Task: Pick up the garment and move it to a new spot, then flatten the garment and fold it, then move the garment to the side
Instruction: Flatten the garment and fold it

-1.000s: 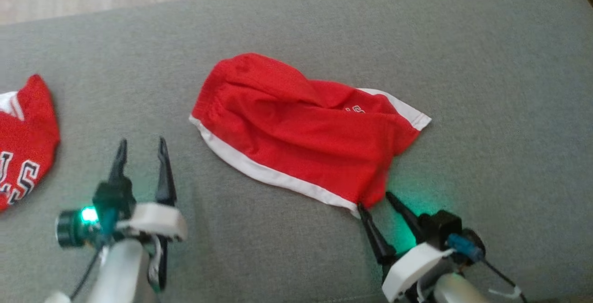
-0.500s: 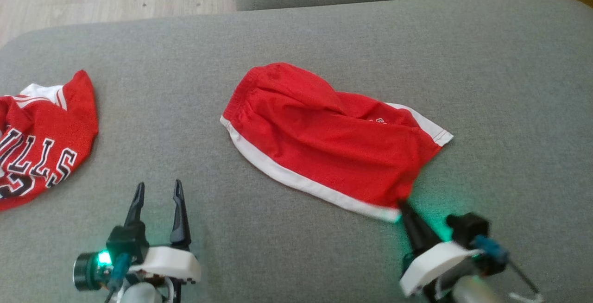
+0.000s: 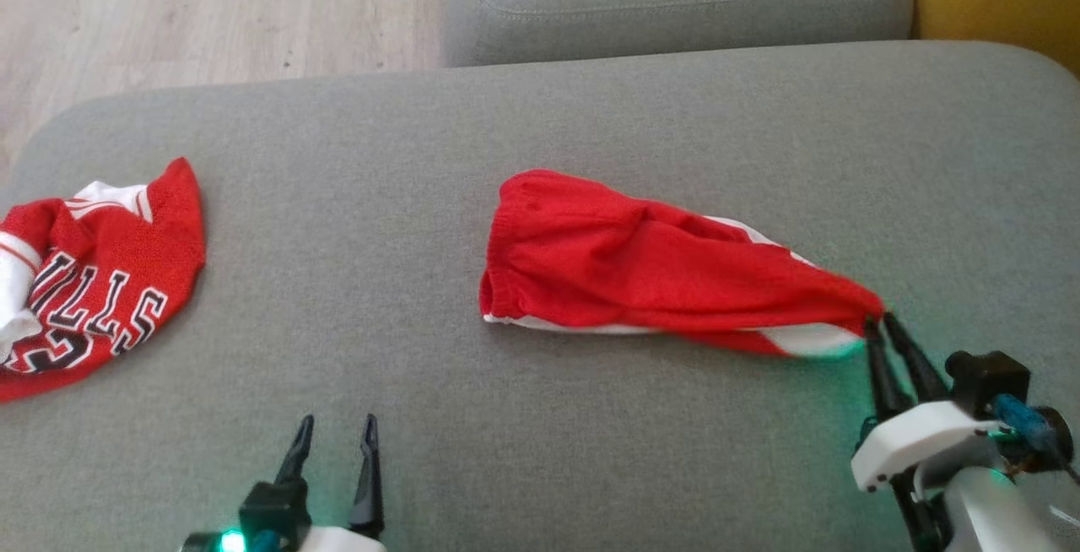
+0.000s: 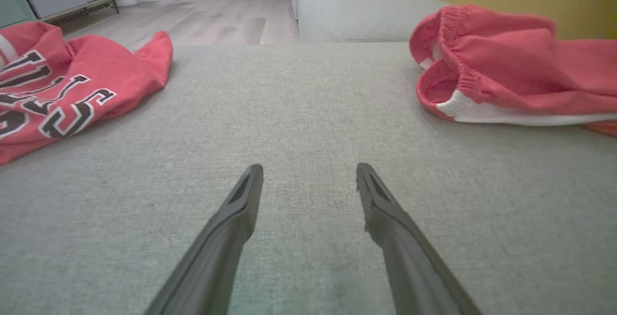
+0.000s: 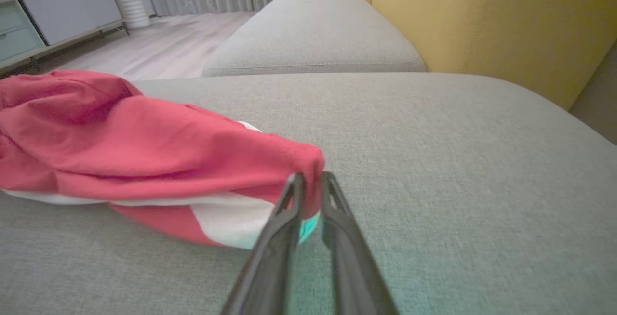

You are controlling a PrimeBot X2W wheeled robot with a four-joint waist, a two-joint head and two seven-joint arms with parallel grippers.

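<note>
Red shorts clamped at corner in right pincer, left pincer apart; jersey partly cut off, prob. crumpled.

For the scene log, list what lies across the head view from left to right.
From the left: lettered red jersey → left gripper, open → red shorts → right gripper, shut on the shorts' corner.

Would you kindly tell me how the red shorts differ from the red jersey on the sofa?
The shorts are pinched at one corner by the shut right gripper; the jersey lies free, apart from the open left gripper.
The shorts are pulled into a long taper; the jersey sits crumpled.
The jersey bears bold black-and-white letters; the shorts show plain red with white trim.
Both are red and white, on the grey sofa.
</note>
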